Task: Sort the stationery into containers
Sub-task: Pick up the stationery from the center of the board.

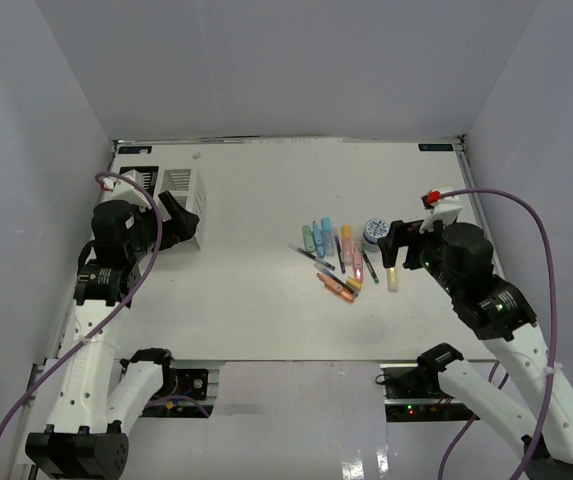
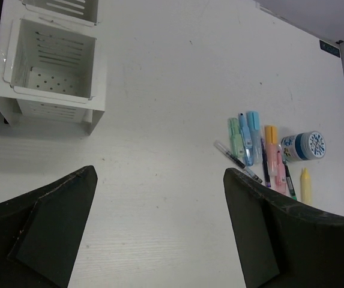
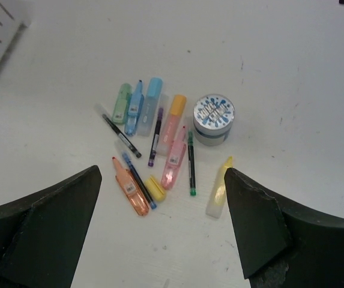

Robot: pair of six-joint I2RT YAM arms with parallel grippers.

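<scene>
The stationery [image 1: 341, 258] lies in a loose cluster right of the table's middle. In the right wrist view I see green, blue, pink and orange markers [image 3: 129, 185], thin dark pens, a yellow marker [image 3: 220, 189] and a round blue-white lidded jar [image 3: 214, 118]. My right gripper [image 3: 162, 173] hangs open above the right side of this cluster, holding nothing. The white container [image 2: 51, 66] stands at the back left with the black container [image 1: 136, 178] on its far left side. My left gripper [image 2: 159, 180] is open and empty, just in front of the white container.
The enclosure's white walls close in the table on the left, right and back. A purple cable [image 1: 526, 215] loops over my right arm. Bare white tabletop [image 1: 256, 250] separates the containers from the stationery.
</scene>
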